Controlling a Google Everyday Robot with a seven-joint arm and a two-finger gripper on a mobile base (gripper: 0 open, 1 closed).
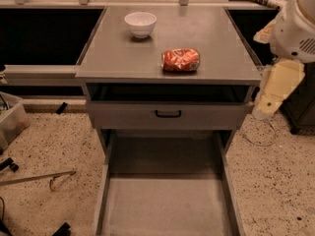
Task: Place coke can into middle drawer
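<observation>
The coke can [180, 60], red and dented, lies on its side on the grey cabinet top [113, 53], near the front right. The middle drawer [167, 203] is pulled out below, with a flat bare floor and low side walls. My gripper [266, 104] hangs at the right edge of the view, beside the cabinet's right front corner. It is above the level of the can, to its right and apart from it. It holds nothing that I can see.
A white bowl [141, 23] stands at the back left of the cabinet top. A shut drawer front with a black handle [168, 114] sits above the open drawer. A plastic bin [12, 119] and loose tools [39, 178] lie on the speckled floor at the left.
</observation>
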